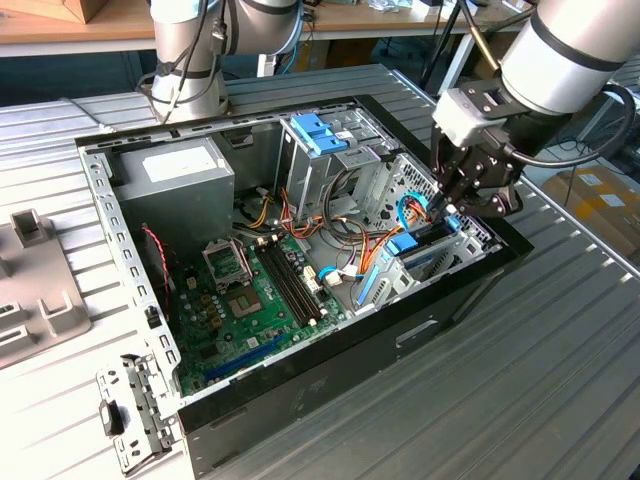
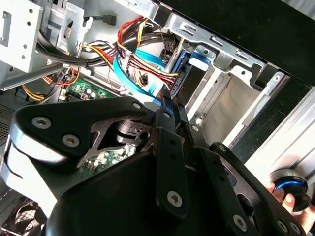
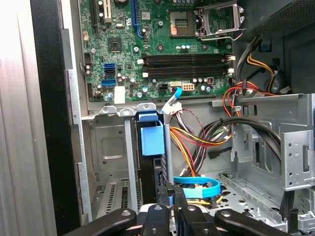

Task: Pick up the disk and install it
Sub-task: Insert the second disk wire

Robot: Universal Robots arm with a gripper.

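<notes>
Ribbed metal tabletop (image 1: 560,360) carries an open computer case (image 1: 300,400) holding a green motherboard (image 1: 250,300) and coloured wires (image 3: 197,142). Inside it, the gripper (image 1: 447,207) has its fingers nearly together, pinching the disk (image 3: 151,142), which stands on edge in the drive bay (image 1: 440,255) at the exterior view's right.

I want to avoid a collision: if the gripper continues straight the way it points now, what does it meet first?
Probably the disk itself: the gripper points down at its edge, standing in the metal bay. Depth is unclear; they may already touch.
</notes>
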